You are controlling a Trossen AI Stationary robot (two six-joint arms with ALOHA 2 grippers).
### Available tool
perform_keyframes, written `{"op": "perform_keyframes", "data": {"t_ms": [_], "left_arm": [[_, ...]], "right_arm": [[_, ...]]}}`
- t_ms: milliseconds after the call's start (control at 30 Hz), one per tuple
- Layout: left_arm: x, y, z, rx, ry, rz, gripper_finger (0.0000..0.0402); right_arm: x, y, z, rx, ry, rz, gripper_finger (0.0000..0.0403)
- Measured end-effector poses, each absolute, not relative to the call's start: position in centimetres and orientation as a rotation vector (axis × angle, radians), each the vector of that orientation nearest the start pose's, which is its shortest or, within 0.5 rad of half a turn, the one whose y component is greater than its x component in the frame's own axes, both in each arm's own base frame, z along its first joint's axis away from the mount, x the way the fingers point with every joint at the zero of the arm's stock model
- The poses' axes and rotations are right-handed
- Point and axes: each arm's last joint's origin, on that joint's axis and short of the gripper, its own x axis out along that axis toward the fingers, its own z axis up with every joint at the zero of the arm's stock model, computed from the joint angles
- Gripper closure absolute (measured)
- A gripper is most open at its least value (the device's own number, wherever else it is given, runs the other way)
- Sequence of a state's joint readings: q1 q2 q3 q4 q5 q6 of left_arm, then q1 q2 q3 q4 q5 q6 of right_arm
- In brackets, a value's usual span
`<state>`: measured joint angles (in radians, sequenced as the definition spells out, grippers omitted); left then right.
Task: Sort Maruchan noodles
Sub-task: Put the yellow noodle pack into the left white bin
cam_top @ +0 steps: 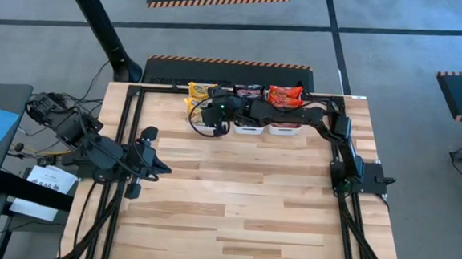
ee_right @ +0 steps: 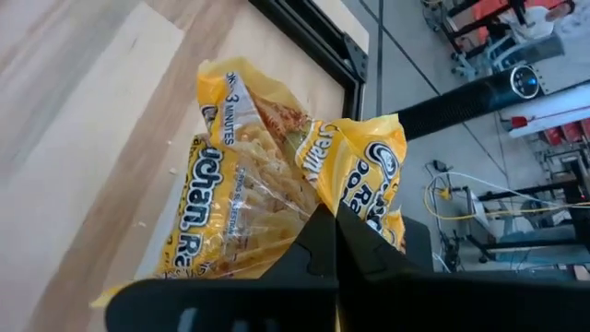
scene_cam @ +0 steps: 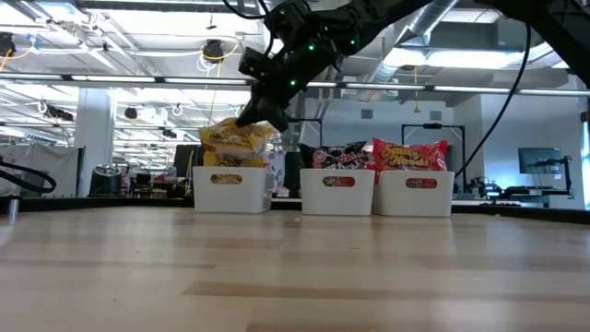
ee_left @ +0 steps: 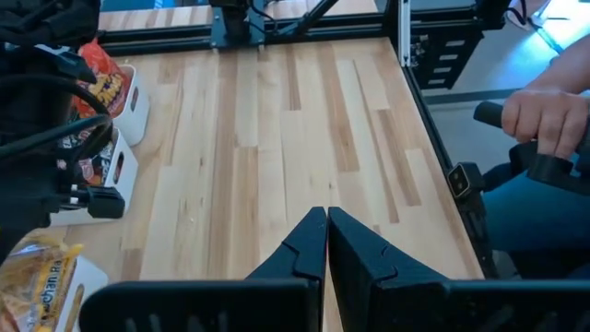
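At the far edge of the surface (cam_top: pixel 233 218), Maruchan noodles (scene_cam: pixel 235 146) and other snacks sit heaped in three white bins (scene_cam: pixel 339 192) — yellow packets in one, dark in the middle, red in the third. Exact packet counts cannot be told. The noodles look light, crinkly and slippery, with brittle bricks inside; best pinched by a corner seam. The right hand (cam_top: pixel 206 114) hovers over the yellow pile, fingers pressed together, pinching nothing. The left hand (cam_top: pixel 155 167) waits aside — also pressed together.
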<state>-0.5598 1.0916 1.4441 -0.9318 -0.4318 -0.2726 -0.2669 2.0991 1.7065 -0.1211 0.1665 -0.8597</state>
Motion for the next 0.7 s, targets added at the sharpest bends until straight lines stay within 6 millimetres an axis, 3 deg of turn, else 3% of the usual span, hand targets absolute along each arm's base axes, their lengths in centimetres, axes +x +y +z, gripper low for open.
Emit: {"op": "perform_keyframes", "data": {"t_ms": [300, 600, 700], "left_arm": [[16.4, -8.9, 42.7, 0.0, 0.517, -0.05, 0.0401], [16.4, -8.9, 42.7, -0.001, 0.518, -0.05, 0.0402], [16.4, -8.9, 42.7, 0.001, 0.517, -0.05, 0.0401]], "right_arm": [[46.2, -15.3, 24.6, -0.772, 0.668, -0.205, 0.0399], [46.4, -14.6, 24.6, -0.707, 0.637, -0.168, 0.0399], [46.9, -14.9, 23.3, -0.694, 0.645, -0.174, 0.0399]]}}
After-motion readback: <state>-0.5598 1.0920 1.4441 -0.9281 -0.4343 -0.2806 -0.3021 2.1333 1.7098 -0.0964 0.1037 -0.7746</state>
